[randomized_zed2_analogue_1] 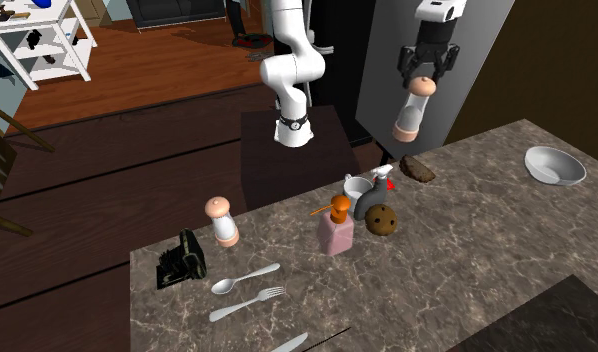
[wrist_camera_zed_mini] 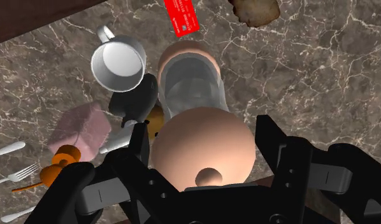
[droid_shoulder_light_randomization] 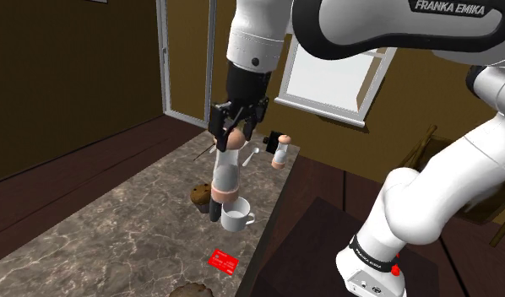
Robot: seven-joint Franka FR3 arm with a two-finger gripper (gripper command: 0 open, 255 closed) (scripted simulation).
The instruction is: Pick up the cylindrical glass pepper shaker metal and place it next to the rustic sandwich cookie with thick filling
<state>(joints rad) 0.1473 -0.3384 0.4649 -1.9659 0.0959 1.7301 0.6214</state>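
My gripper (droid_shoulder_light_randomization: 236, 121) (randomized_zed2_analogue_1: 425, 68) (wrist_camera_zed_mini: 205, 137) is shut on the top cap of a clear cylindrical shaker (droid_shoulder_light_randomization: 227, 167) (randomized_zed2_analogue_1: 411, 108) (wrist_camera_zed_mini: 192, 89) with peach end caps. The shaker hangs upright, well above the marble counter (droid_shoulder_light_randomization: 116, 228) (randomized_zed2_analogue_1: 467, 260). Below it are a white mug (droid_shoulder_light_randomization: 236, 218) (randomized_zed2_analogue_1: 358, 186) (wrist_camera_zed_mini: 118, 63) and a round brown cookie (droid_shoulder_light_randomization: 200, 196) (randomized_zed2_analogue_1: 382, 220). A flatter, rough brown cookie (randomized_zed2_analogue_1: 417, 168) (wrist_camera_zed_mini: 255, 9) lies beyond the mug, near a red card (droid_shoulder_light_randomization: 224, 261) (wrist_camera_zed_mini: 181, 14). A second, matching shaker (droid_shoulder_light_randomization: 281, 152) (randomized_zed2_analogue_1: 223, 220) stands on the counter, apart.
A pink pump bottle (randomized_zed2_analogue_1: 336, 228) (wrist_camera_zed_mini: 81, 127) stands by the round cookie. A spoon (randomized_zed2_analogue_1: 244, 279) and fork (randomized_zed2_analogue_1: 247, 303) lie near the second shaker, beside a black object (randomized_zed2_analogue_1: 182, 258). A white bowl (randomized_zed2_analogue_1: 554, 164) sits at the counter's far end. The flatter cookie (droid_shoulder_light_randomization: 192, 289) is at the shoulder view's bottom edge.
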